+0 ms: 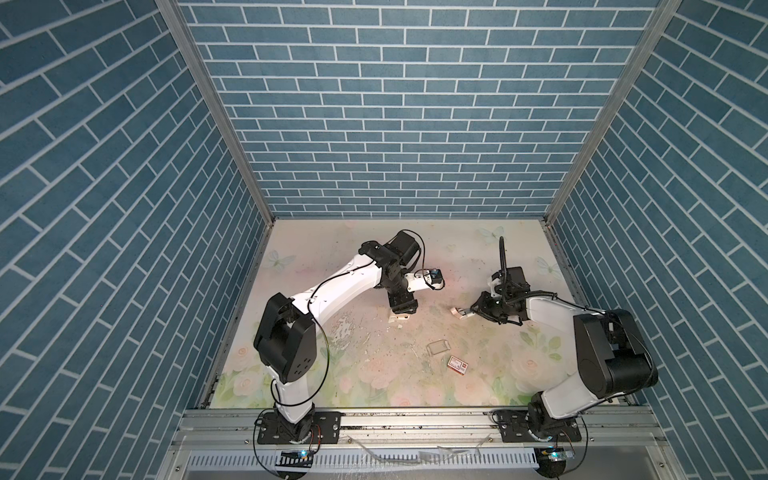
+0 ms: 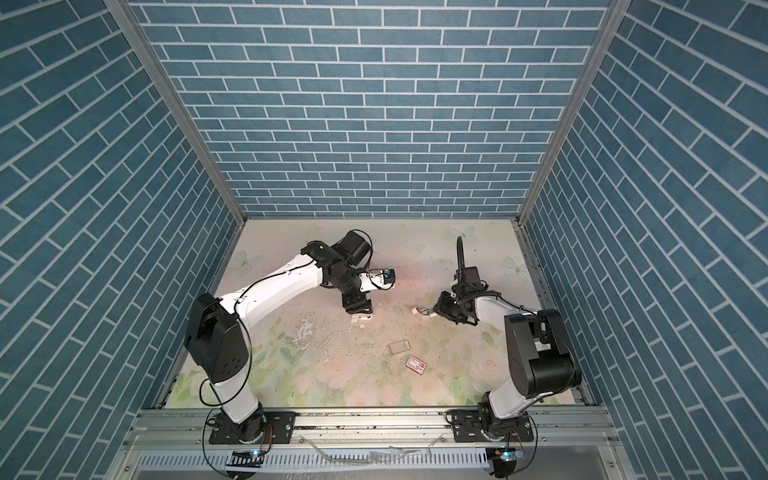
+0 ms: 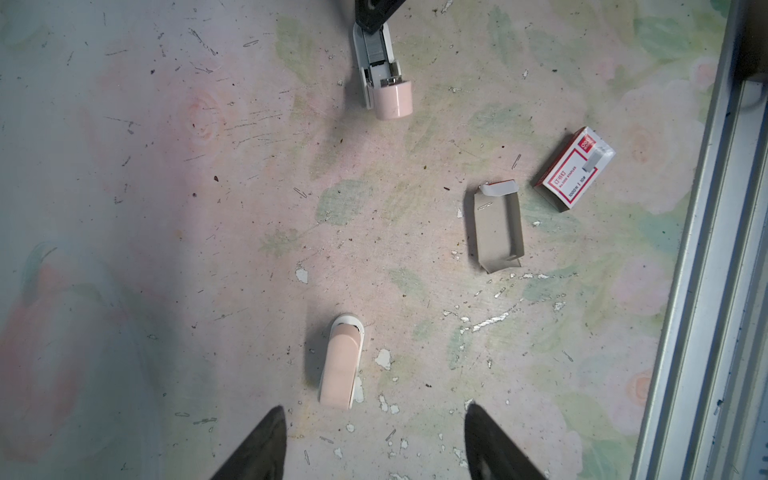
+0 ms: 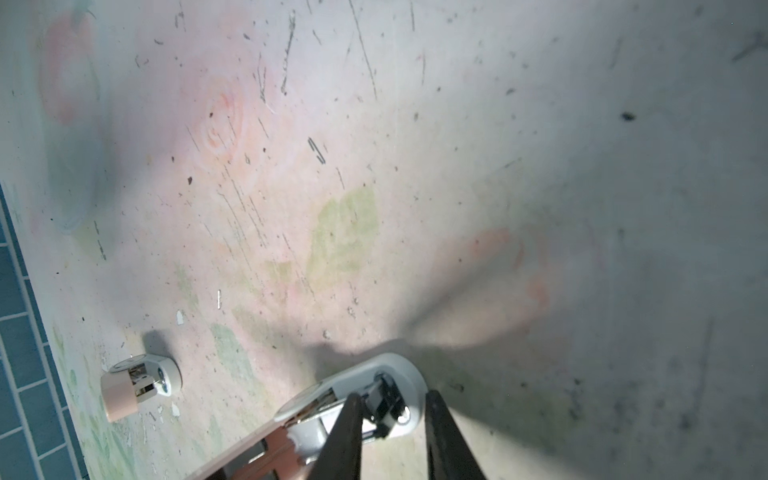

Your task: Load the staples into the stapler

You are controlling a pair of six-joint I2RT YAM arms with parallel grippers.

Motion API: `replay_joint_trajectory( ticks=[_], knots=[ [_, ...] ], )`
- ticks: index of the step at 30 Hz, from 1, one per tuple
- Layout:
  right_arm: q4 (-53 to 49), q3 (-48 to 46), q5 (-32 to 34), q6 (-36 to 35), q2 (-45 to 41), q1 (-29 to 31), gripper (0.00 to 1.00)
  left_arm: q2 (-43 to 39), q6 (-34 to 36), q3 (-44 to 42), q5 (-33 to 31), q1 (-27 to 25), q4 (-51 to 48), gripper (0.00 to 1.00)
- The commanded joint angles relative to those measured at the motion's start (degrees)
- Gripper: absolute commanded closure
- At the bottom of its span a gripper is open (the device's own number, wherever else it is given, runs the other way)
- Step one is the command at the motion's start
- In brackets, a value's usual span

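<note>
The right fingers (image 4: pixel 347 432) pinch the open stapler (image 3: pixel 390 99); the left fingers (image 3: pixel 259 449) hang spread. I'd hold it steady, staples (image 3: pixel 372 43) flush, before closing.

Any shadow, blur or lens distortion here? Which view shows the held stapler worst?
Both top views: evenly lit, wide lens splays the walls, things on the table tiny. Left wrist view: sharp mid-frame, bluish haze along one edge, left gripper dark and soft. Right wrist view: worst; the stapler in the right gripper is close and partly blurred, heavy shadow beyond it.
</note>
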Motion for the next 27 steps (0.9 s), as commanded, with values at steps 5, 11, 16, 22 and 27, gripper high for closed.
replay_joint_trajectory(
  ticks=[5,11,16,22,27],
  knots=[
    [-3.39,0.00,0.81,-2.02,-1.75,0.21,0.71,0.53,-0.42,-0.66,0.98,0.07,-0.24,0.31],
    [-4.01,1.45,0.99,-2.62,-1.46,0.21,0.69,0.38,-0.42,-1.05,0.91,0.07,-0.08,0.31],
    [-4.39,2.49,1.03,-3.35,-0.99,0.21,0.68,0.38,-0.40,-0.92,0.88,0.07,-0.17,0.31],
    [-4.13,3.31,1.08,-3.62,0.18,0.25,0.68,0.38,-0.48,-0.83,0.79,0.07,-0.17,0.31],
    [-3.76,3.40,1.32,-3.79,1.25,0.20,0.68,0.37,-0.50,-0.83,0.83,0.07,-0.26,0.31]
  ],
)
